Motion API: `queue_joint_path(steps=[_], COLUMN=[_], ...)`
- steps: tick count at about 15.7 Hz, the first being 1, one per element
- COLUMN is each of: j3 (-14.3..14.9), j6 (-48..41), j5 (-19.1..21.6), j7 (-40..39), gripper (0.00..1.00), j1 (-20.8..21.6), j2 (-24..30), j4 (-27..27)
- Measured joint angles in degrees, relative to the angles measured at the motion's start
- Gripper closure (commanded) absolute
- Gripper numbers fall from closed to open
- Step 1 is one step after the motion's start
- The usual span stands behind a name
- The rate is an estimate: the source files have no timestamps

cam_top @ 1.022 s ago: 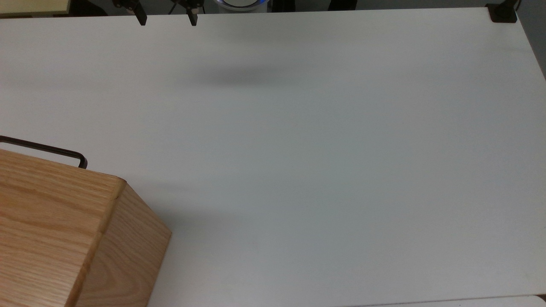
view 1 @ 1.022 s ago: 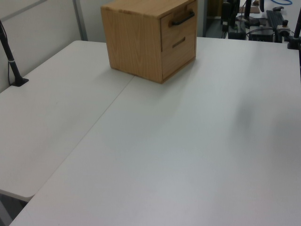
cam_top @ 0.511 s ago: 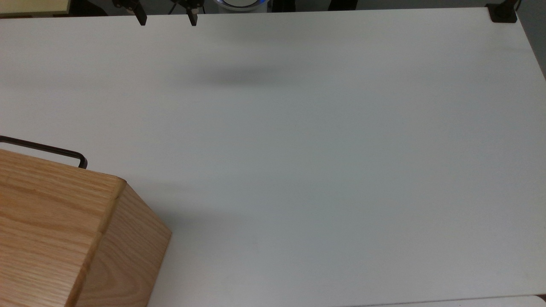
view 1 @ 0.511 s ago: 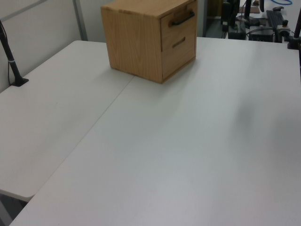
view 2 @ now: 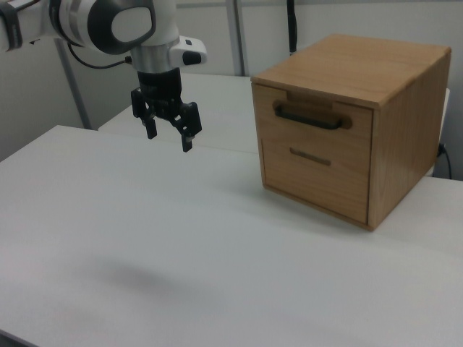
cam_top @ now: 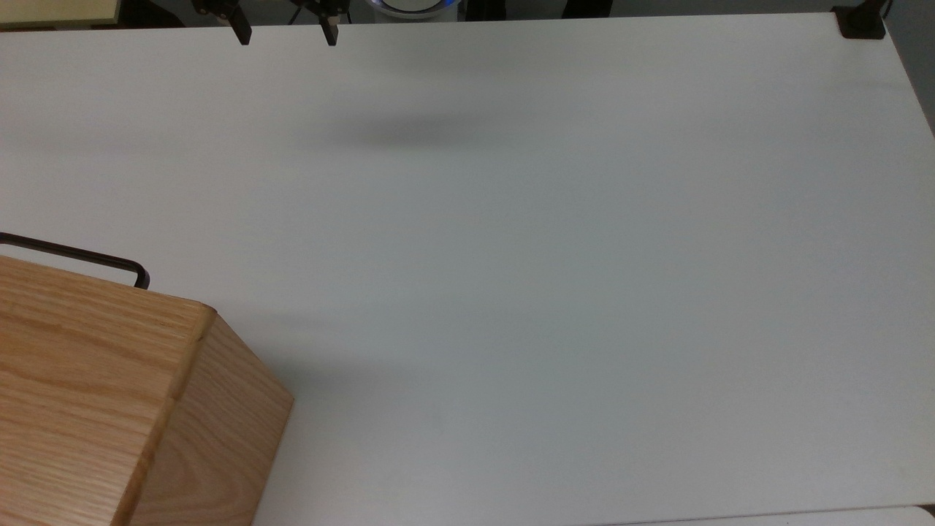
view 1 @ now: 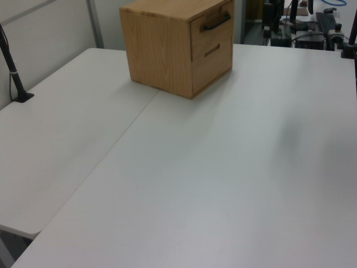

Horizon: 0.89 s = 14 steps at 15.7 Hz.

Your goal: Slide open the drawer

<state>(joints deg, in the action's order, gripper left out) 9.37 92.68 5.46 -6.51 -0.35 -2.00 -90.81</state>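
- Nothing done yet: we see the drawer point(view 2: 316, 118) flush in the cabinet point(view 2: 362, 72) at the counter point(view 2: 145, 253) edge
- Our pincer point(view 2: 169, 134) hangs spread, well apart from the handle point(view 2: 309, 117), so approach, grip and pull remain

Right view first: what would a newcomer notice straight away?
The oak cabinet stands at the right view's right on the white table, its upper drawer shut flush, black bar handle facing the arm. The gripper hangs above the table at the right view's left, jaws open, apart from the handle.

White table point(cam_top: 555, 292) carries an oak cabinet point(view 2: 351, 126) near the top view's lower-left corner
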Motion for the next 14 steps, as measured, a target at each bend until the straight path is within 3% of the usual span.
queue_joint_path(steps=[7, 12, 14], j3=[-0.03, 0.43, 0.53], j6=[0.00, 7.83, 12.82], j5=[0.10, 4.54, 5.53], j7=[0.64, 14.68, 23.90], gripper=[0.00, 0.00, 0.00], j1=[-0.03, -1.96, -2.68], j2=[-0.81, -1.96, -3.16], j4=[0.00, 0.16, 0.16])
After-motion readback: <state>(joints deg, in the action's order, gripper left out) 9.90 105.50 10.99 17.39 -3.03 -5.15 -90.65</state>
